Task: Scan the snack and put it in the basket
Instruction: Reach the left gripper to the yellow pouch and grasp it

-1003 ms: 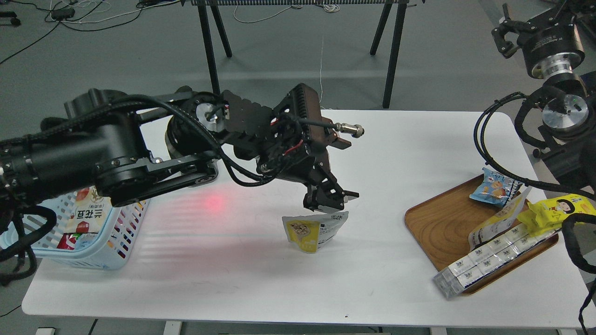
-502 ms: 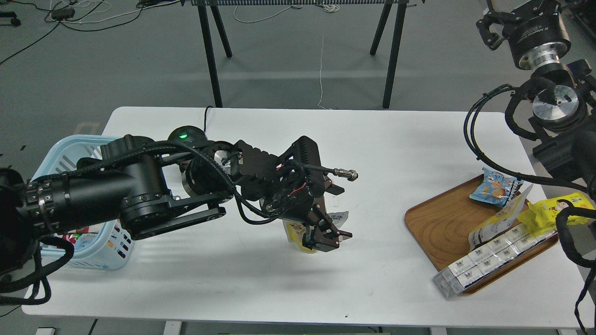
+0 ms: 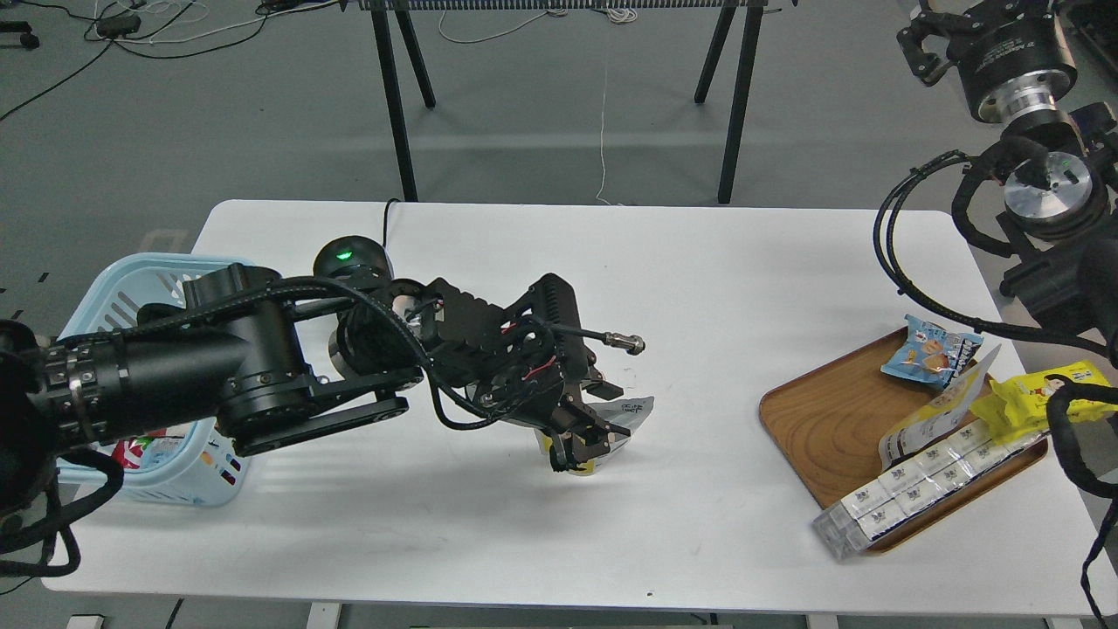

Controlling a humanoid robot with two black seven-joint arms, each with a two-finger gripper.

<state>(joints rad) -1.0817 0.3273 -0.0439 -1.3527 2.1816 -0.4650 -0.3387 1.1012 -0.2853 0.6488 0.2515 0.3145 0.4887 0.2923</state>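
Since a second ago the left arm has dropped from above the snack (image 3: 631,414) right down onto it, and the red glow on the counter (image 3: 716,288) is gone.

Head view, the only one: the left end effector (image 3: 580,447) sits low at mid-counter, fingers on either side of the pouch, looks like it's pinching it, though it's dark there so I can't be sure. The snack stands slumped under and behind the fingers, white back poking out to the right, a yellow bit below.

Pouch looks light, floppy and crinkly, probably slick film, so I'd grab the top seam or a firm edge. The basket (image 3: 122,279) is well off to the left. The right end effector (image 3: 926,44) is up high, can't tell its state.
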